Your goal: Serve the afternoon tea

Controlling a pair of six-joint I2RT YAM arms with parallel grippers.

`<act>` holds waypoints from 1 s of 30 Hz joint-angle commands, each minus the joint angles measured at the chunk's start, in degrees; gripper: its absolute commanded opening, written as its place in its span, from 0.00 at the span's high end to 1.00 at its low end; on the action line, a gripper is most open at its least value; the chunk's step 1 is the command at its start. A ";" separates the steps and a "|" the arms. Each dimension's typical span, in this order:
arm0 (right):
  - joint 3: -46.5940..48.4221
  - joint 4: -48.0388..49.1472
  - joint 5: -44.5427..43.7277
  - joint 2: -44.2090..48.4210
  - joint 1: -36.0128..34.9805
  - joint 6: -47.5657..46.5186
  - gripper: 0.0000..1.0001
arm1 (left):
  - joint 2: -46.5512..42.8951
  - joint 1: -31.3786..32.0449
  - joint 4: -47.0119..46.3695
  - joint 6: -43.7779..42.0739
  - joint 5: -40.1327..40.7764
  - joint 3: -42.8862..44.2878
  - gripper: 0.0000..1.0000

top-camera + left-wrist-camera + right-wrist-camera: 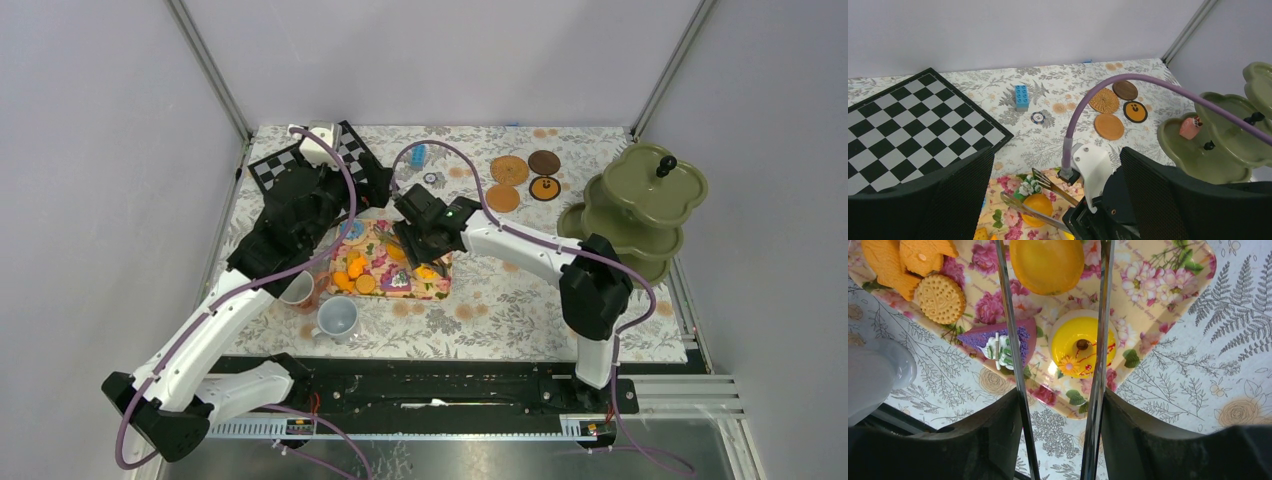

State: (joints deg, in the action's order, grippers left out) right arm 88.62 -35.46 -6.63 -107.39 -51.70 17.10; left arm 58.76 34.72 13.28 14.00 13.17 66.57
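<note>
My right gripper holds the metal tongs, whose two arms stand spread on either side of a round orange pastry on the floral mat. A yellow ring doughnut, a purple cake slice and biscuits also lie on the mat. My left gripper is open and empty, high above the table. A grey-blue mug and a brown mug stand near the mat's left corner. Several round coasters lie at the back right.
A green tiered stand is at the right edge, with a pink pastry on its lower tier. A chessboard lies back left. A blue brick and a poker chip sit behind the mat.
</note>
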 commanded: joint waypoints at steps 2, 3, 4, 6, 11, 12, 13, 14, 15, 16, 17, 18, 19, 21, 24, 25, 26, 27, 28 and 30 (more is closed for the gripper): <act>5.10 -3.71 -3.48 -2.46 -1.76 -1.15 0.39 | -1.54 -0.85 -2.02 0.66 2.47 -0.34 0.01; 5.83 -4.37 -4.08 -3.21 -1.93 -1.06 0.39 | -1.55 -0.92 -2.03 0.68 2.34 -0.30 0.01; 6.57 -5.14 -4.88 -3.60 -2.15 -0.98 0.39 | -1.63 -1.01 -2.07 0.68 2.32 -0.30 0.01; 8.14 -6.74 -6.76 -4.83 -2.54 -0.54 0.39 | -1.63 -1.19 -2.05 0.83 2.26 -0.30 0.01; 10.36 -8.39 -7.86 -6.49 -3.28 0.15 0.39 | -1.63 -1.47 -2.06 1.03 1.79 -0.30 0.01; 10.83 -8.79 -8.02 -6.90 -3.39 0.27 0.39 | -1.63 -1.49 -2.03 1.07 1.76 -0.30 0.01; 11.36 -9.17 -8.20 -7.24 -3.52 0.31 0.38 | -1.63 -1.53 -2.03 1.11 1.67 -0.30 0.01; 11.81 -9.55 -8.29 -7.49 -3.64 0.30 0.38 | -1.63 -1.50 -2.04 1.12 1.68 -0.31 0.01; 12.10 -9.55 -8.47 -7.68 -3.74 0.34 0.38 | -1.71 -1.62 -2.03 1.12 1.64 -0.30 0.01; 12.18 -9.59 -8.71 -7.92 -3.79 0.44 0.38 | -1.76 -1.61 -2.11 1.19 1.66 -0.32 0.01; 12.25 -9.61 -8.94 -7.96 -3.88 0.59 0.38 | -1.80 -1.59 -2.06 1.20 1.60 -0.36 0.01; 12.31 -9.61 -9.11 -8.14 -3.89 0.72 0.38 | -1.79 -1.59 -2.09 1.21 1.62 -0.32 0.01; 12.44 -9.56 -9.24 -8.22 -3.93 0.77 0.39 | -1.87 -1.63 -2.09 1.21 1.67 -0.30 0.01; 12.66 -9.55 -9.56 -8.42 -4.01 1.15 0.39 | -1.90 -1.68 -2.06 1.21 1.61 -0.32 0.01; 13.06 -9.54 -9.65 -8.54 -4.10 1.51 0.41 | -1.95 -1.67 -2.06 1.25 1.53 -0.30 0.01; 13.21 -9.47 -9.84 -8.46 -4.23 1.67 0.41 | -1.93 -1.67 -2.11 1.21 1.59 -0.30 0.01; 13.36 -9.50 -9.93 -8.45 -4.27 1.81 0.41 | -1.90 -1.67 -2.09 1.21 1.52 -0.31 0.01; 13.37 -9.32 -10.04 -8.19 -4.35 1.92 0.42 | -1.93 -1.68 -2.06 1.28 1.55 -0.31 0.01; 13.23 -9.02 -10.02 -7.96 -4.36 1.96 0.43 | -1.96 -1.67 -2.06 1.29 1.54 -0.35 0.01; 12.64 -7.81 -10.23 -7.41 -4.37 2.08 0.44 | -1.92 -1.67 -2.07 1.29 1.45 -0.30 0.01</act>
State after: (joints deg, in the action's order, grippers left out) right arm 99.37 -44.45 -14.41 -115.98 -55.37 18.15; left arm 58.17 33.28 13.26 15.00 14.04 66.22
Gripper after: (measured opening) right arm 0.578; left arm 0.989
